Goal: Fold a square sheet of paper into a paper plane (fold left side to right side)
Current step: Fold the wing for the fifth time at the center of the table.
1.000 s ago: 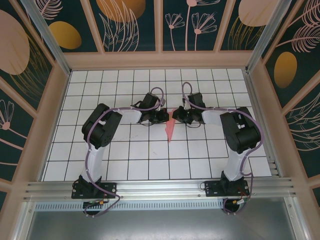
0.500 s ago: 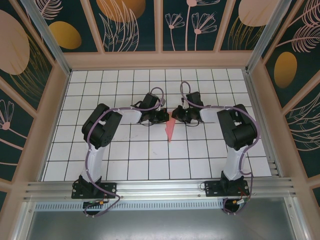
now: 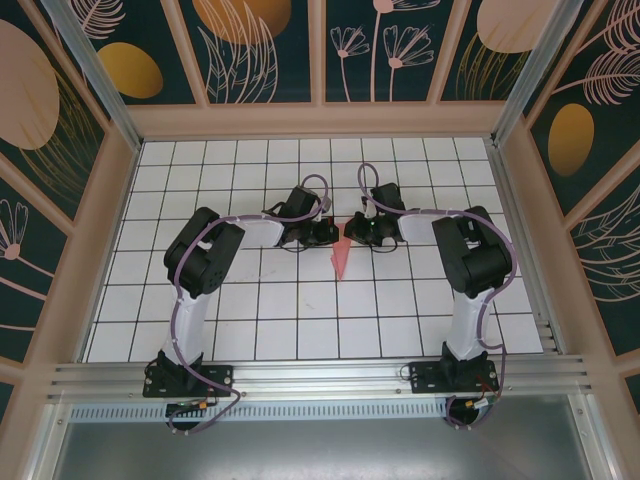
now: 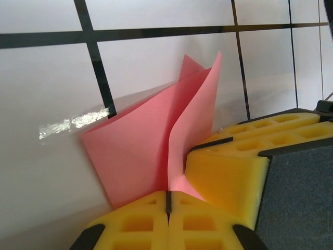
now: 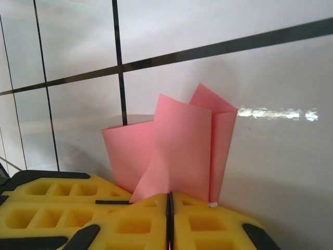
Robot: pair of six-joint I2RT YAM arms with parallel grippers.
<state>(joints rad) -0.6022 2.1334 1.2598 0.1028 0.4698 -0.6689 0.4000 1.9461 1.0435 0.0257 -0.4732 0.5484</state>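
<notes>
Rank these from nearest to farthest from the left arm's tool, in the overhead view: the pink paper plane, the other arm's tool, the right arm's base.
1. paper plane: pinched in the left tool, in the middle.
2. right tool: just across the paper, on the right side.
3. right arm's base: far off, at the near right corner.

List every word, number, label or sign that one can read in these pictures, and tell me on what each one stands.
No text can be read in these pictures.
The pink paper is plain, the table carries only black grid lines, and the walls show painted leaves and flowers without letters.
Any marking on the arm bases is too small to read.
</notes>
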